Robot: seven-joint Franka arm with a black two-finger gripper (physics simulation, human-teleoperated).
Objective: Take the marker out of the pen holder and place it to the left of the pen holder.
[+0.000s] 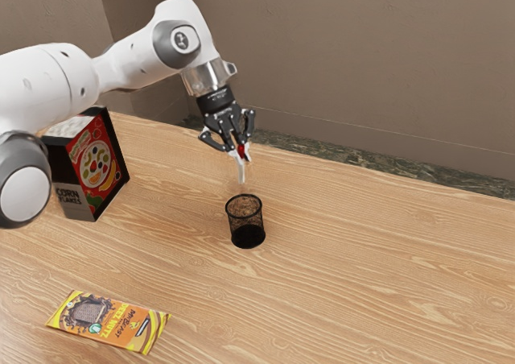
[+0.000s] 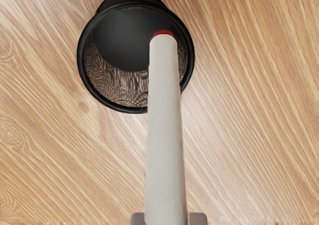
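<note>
Where the wood-grained table (image 1: 362,275) stops, brown walls (image 1: 338,66) rise beyond.

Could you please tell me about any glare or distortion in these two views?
Exterior view: soft light, a faint sheen on the table at lower left; wrist view: wavy moiré on the holder's mesh, and the marker looming large near the camera.
</note>
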